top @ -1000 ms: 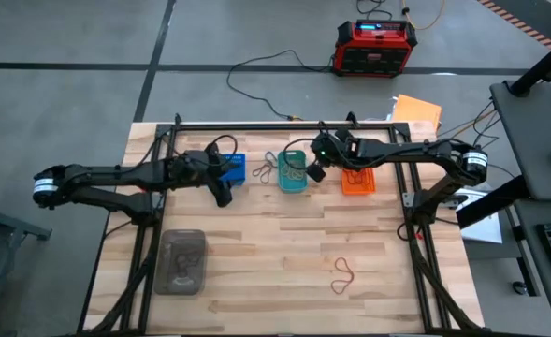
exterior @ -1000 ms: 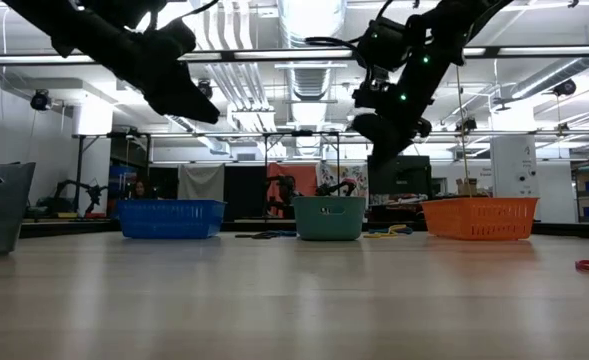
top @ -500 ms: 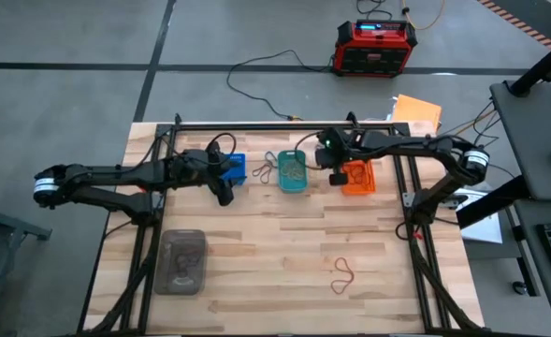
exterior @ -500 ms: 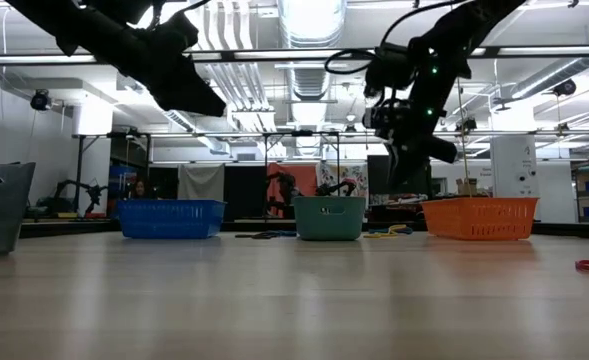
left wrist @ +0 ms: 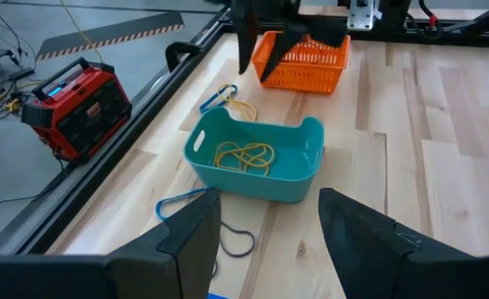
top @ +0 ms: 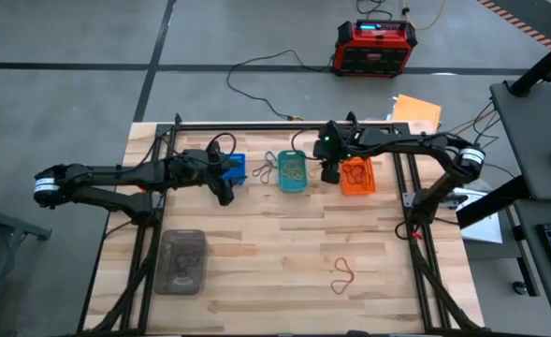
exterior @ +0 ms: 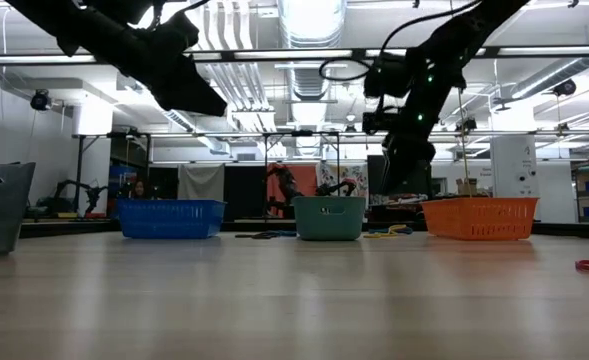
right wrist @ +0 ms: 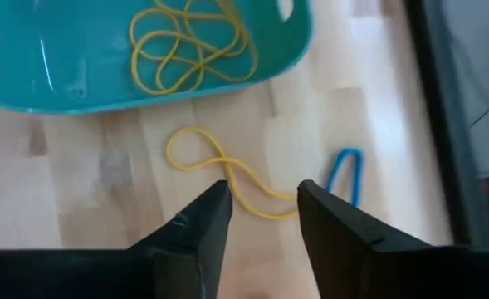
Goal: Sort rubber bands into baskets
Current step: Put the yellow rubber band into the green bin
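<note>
My right gripper (top: pixel 331 174) hangs open above the table between the teal basket (top: pixel 294 172) and the orange basket (top: pixel 357 177), with nothing between its fingers (right wrist: pixel 196 235). Yellow rubber bands (right wrist: pixel 190 41) lie in the teal basket. A loose yellow band (right wrist: pixel 221 178) and a blue band (right wrist: pixel 348 177) lie flat on the wood beside it. My left gripper (top: pixel 224 190) waits open in the air by the blue basket (top: pixel 235 168). Another blue band and a dark one lie between the blue and teal baskets. A red band (top: pixel 342 274) lies near the front right.
A clear grey container (top: pixel 183 260) stands at the near left. A black metal frame rail (top: pixel 284 124) runs along the table's far edge. Bare wood stretches across the table's middle and front. In the low view the baskets stand in a row at the far side.
My right gripper has come down a little in the gap beside the orange basket. It has rolled about its wrist and now points more steeply down.
</note>
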`<state>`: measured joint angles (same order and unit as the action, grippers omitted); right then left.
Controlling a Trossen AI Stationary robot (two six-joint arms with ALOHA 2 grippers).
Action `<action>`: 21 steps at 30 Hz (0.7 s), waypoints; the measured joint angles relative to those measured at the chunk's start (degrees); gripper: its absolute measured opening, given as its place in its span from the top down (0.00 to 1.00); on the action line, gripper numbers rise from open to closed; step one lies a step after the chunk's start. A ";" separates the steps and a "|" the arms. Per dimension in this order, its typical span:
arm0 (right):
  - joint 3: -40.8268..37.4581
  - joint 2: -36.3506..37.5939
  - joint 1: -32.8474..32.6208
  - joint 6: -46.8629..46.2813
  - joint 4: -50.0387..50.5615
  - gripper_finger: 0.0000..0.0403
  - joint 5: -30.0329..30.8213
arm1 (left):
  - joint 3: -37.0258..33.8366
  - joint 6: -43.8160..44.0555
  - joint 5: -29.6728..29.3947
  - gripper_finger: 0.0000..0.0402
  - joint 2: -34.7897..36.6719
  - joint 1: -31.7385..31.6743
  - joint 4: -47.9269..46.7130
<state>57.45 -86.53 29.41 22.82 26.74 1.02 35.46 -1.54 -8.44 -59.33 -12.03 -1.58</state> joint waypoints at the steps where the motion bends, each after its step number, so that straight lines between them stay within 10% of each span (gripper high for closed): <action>1: 0.00 -0.94 -0.06 -0.72 -0.07 0.65 -0.02 | 0.00 -0.02 0.02 0.53 0.00 0.00 0.03; 21: 2.34 -12.96 0.08 3.90 -2.29 0.56 0.50 | -0.02 -0.02 0.02 0.53 0.00 0.00 -0.05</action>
<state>59.79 -99.49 29.49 26.72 24.45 1.52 35.44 -1.56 -8.43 -59.33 -12.03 -1.63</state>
